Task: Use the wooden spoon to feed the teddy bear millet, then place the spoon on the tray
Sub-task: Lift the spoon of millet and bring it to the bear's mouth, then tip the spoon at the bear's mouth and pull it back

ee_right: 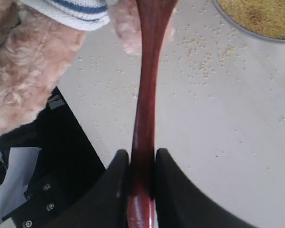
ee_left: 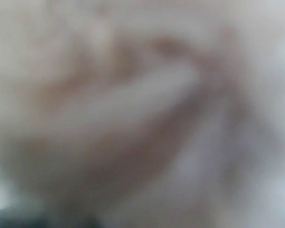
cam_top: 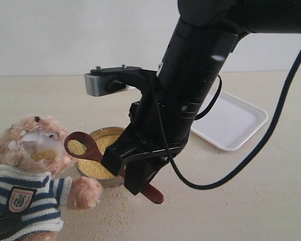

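The teddy bear sits at the lower left in its striped shirt, with yellow grains stuck on its white muzzle. My right gripper is shut on the handle of the wooden spoon. The spoon's bowl holds a small heap of millet just beside the bear's mouth. In the right wrist view both fingers press the spoon handle, and the bear lies beyond it. Millet fills the metal bowl under the spoon. The left wrist view is a blur of pale fur; my left gripper is partly open, most likely closed on the bear.
The white tray lies at the back right, behind my right arm. Loose millet grains are scattered on the table in front of the bowl. A black part of the left arm lies across the front of the bear's shirt at the bottom-left corner.
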Controlling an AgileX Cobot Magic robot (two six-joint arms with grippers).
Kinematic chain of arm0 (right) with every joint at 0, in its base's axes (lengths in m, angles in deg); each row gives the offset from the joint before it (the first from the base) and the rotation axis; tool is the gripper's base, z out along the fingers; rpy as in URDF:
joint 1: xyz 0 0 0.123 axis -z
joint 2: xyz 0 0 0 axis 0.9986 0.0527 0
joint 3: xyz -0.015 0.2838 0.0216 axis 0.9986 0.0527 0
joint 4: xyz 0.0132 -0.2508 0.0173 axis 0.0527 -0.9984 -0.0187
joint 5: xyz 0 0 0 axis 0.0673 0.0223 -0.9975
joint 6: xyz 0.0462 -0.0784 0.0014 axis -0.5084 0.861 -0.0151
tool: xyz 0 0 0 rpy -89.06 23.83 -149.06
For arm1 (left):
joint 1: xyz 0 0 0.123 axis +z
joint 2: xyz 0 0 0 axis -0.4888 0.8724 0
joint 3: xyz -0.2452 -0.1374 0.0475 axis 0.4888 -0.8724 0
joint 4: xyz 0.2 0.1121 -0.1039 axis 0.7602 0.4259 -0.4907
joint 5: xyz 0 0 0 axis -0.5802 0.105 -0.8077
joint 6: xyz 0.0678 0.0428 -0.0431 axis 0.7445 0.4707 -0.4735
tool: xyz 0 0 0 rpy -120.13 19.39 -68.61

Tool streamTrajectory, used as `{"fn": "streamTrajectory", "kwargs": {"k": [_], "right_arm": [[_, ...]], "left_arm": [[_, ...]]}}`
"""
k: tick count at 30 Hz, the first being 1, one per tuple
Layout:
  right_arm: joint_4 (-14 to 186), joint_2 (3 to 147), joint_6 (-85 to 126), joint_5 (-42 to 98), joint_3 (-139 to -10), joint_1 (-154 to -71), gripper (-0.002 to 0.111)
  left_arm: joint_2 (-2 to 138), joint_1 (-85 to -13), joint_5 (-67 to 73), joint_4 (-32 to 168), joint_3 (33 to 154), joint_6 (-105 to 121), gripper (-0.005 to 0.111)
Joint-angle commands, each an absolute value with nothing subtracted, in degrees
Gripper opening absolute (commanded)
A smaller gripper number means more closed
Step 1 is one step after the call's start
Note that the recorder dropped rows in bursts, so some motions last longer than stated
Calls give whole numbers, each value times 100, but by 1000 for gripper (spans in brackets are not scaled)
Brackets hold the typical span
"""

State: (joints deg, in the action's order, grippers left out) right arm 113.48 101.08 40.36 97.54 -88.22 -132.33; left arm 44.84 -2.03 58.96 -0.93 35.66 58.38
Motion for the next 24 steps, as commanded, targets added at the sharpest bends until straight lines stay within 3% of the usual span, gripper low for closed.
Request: {"fn": "streamTrajectory", "kwargs": {"k": [1,24], "right_arm": [[11366,10042,4088,9757,-9028,-13485,1],[10264,10476,3791,9444,-9720,-14077,1]], "left_arm": [[4437,-186,5963,-203,3554,5877,5],[4437,-186,5963,-203,3554,5877,5]]}}
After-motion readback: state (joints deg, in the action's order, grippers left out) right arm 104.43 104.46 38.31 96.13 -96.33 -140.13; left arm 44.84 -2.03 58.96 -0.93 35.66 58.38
